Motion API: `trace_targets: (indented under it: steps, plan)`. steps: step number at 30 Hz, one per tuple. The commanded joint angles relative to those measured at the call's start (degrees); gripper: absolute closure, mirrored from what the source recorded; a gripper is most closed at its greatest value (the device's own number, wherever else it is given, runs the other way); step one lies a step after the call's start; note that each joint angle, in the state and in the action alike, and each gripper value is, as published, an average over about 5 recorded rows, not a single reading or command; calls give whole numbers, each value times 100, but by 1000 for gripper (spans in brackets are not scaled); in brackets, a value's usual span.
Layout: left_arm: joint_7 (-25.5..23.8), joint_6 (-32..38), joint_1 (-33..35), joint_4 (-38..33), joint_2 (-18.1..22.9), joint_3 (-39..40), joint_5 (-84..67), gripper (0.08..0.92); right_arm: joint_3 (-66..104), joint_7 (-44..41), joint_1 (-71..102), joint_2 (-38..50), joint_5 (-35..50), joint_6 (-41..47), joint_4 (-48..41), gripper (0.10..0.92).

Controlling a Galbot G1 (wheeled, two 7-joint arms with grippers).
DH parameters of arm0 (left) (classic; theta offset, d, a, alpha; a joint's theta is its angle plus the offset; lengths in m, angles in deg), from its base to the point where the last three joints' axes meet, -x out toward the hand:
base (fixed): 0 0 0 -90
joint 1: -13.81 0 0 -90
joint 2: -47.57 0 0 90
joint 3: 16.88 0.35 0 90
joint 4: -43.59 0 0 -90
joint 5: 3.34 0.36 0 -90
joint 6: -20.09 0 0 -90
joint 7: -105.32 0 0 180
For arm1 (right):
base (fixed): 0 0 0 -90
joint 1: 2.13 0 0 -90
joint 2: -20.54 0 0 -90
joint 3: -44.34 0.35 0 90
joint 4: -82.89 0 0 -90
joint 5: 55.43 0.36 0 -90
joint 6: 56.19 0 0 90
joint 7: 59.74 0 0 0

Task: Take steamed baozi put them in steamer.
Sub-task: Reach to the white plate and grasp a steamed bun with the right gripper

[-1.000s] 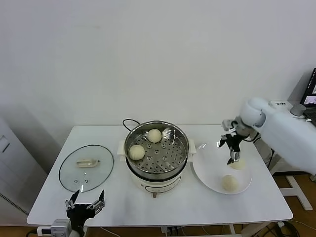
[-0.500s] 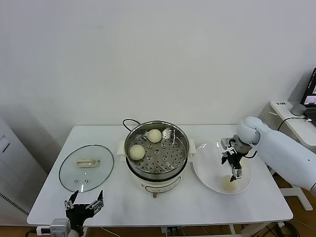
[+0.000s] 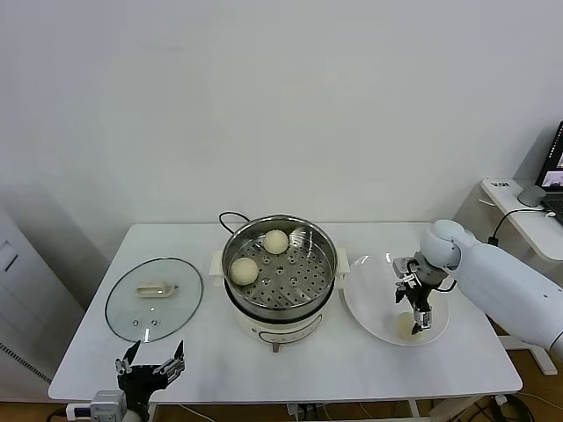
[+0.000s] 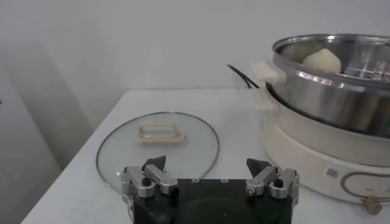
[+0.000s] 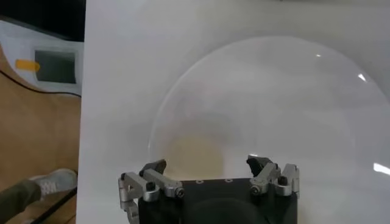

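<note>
A white surface (image 3: 264, 369) is seen set against a plain pale wall, with a side desk and a laptop corner glimpsed at the far right. At the centre the steamer (image 3: 280, 264) is seated on its white pot base, a black cord trailing behind it, and two steamed baozi (image 3: 244, 270) are already lodged inside, one toward the left rim and one (image 3: 276, 241) toward the back. To the left a glass lid (image 3: 154, 298) is laid flat, well apart from the pot. To the right a white plate (image 3: 374, 303) is placed just beside the steamer, and one more bun (image 3: 407, 326) is made out on it, partly hidden by the right claw (image 3: 420, 318), which is held spread wide directly over it, nothing gripped. Only this one bun on the plate can be made out. Compared with a second ago, the right arm has been lowered and drawn nearer the front of the plate. The left claw (image 3: 151, 366) is parked well above the table at the front edge near the lid, fingers wide and empty.
</note>
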Motion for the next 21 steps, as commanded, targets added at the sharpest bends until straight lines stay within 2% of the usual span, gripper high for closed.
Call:
trace_targets:
  steps: [1, 18, 21]
  plan:
    - [-4, 7, -5, 21, 0, 2, 10, 177, 27, 20, 76, -20, -65, -14, -35, 203]
    - [-14, 16, 5, 57, 12, 3, 35, 177, 31, 31, 128, -156, -166, 26, -169, 204]
    - [-15, 17, 3, 65, 11, 2, 35, 177, 30, 29, 139, -145, -172, 26, -175, 233]
